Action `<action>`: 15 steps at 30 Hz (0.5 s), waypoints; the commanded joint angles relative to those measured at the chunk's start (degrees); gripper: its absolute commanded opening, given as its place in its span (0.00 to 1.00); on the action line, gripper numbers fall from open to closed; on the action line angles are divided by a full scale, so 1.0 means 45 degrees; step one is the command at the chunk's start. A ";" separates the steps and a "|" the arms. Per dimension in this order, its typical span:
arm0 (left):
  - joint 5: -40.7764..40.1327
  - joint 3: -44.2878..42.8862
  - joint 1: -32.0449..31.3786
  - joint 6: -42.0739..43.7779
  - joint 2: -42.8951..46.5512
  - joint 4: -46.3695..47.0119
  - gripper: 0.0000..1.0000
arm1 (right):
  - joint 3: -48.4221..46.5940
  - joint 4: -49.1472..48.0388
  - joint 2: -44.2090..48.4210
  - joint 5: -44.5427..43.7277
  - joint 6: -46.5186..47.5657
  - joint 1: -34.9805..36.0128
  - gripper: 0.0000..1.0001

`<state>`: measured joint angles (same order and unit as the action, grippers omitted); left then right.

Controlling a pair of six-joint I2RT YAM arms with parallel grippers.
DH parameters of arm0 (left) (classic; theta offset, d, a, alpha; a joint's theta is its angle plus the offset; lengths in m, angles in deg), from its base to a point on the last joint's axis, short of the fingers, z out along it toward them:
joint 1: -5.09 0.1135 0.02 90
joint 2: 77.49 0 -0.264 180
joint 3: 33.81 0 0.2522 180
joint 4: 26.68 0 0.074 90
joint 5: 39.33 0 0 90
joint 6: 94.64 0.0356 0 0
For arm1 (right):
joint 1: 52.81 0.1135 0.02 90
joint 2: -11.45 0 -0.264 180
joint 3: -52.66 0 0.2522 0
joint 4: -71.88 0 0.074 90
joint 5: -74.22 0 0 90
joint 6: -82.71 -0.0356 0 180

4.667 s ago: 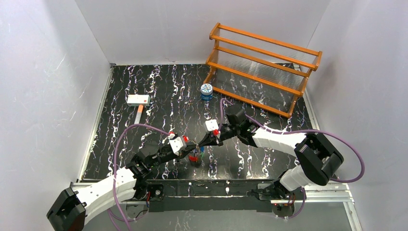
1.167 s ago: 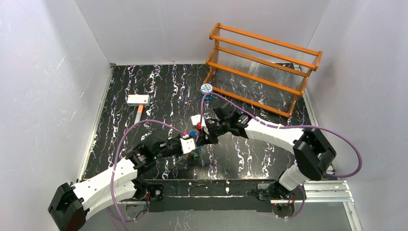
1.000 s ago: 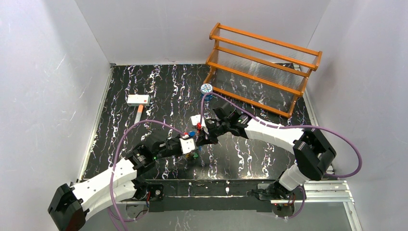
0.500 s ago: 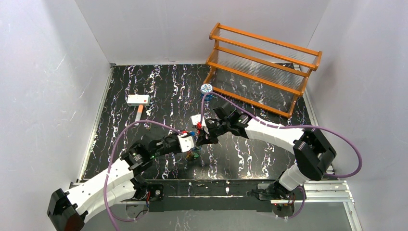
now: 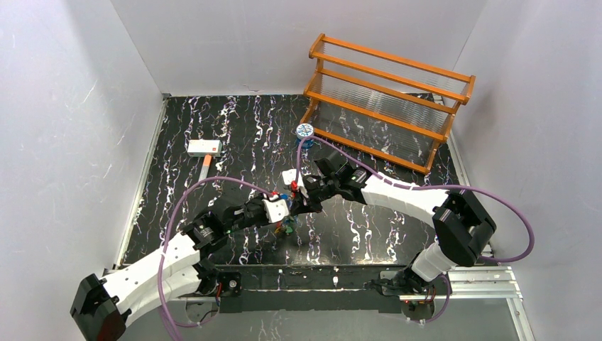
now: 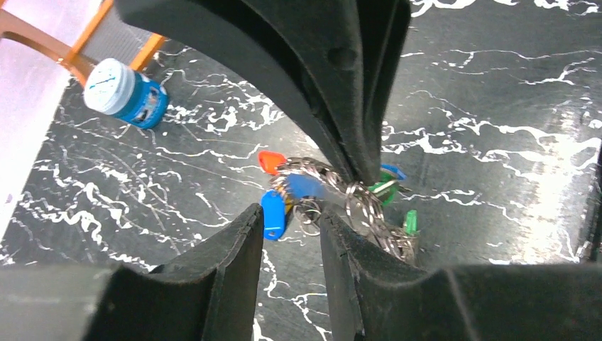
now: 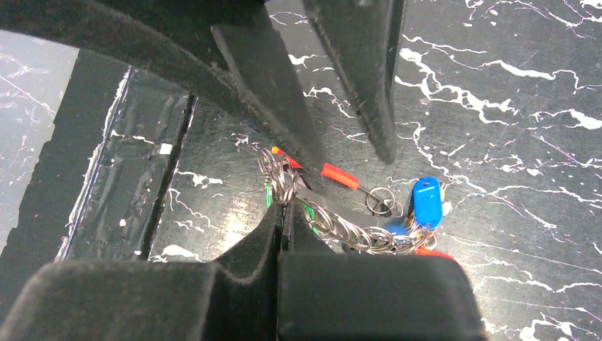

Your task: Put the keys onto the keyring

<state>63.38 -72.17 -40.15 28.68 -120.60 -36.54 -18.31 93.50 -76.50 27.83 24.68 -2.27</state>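
Note:
The keys hang in one bunch above the table's near middle: a blue key, a red one and green ones, joined by a row of small silver rings. My right gripper is shut on the silvery keyring at the bunch's end and holds it up. In the left wrist view its fingers come down from above onto the rings. My left gripper is open just short of the blue key, with nothing between its fingers. In the top view both grippers meet over the bunch.
An orange wooden rack stands at the back right. A small blue-and-white tin sits in front of it. A white box and an orange-and-grey tool lie at the back left. The marbled black table ends in white walls.
My left gripper has gone from shut to open and drawn back slightly from the bunch. The right gripper and the rings it holds have stayed in place.

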 commanded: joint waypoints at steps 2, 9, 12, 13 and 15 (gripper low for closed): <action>0.1402 0.0339 -0.0046 -0.0354 -0.0048 0.0513 0.34 | -0.0530 -0.0045 0.0402 0.0076 0.0082 0.0018 0.01; 0.2560 0.0486 -0.0045 -0.0657 -0.0332 0.0896 0.34 | -0.0573 -0.0059 0.0385 0.0088 0.0080 0.0016 0.01; 0.2495 0.0469 -0.0046 -0.0597 -0.0264 0.0724 0.34 | -0.0568 -0.0058 0.0363 0.0076 0.0070 0.0018 0.01; 0.2318 0.0450 -0.0046 -0.0538 -0.0236 0.0584 0.34 | -0.0573 -0.0051 0.0363 0.0074 0.0065 0.0018 0.01; 0.1945 0.0413 -0.0043 -0.0412 -0.0185 0.0300 0.36 | -0.0568 -0.0066 0.0346 0.0100 0.0068 0.0018 0.01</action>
<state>70.85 -70.53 -40.12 26.83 -121.94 -32.82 -18.31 95.99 -76.50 27.70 24.61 -2.16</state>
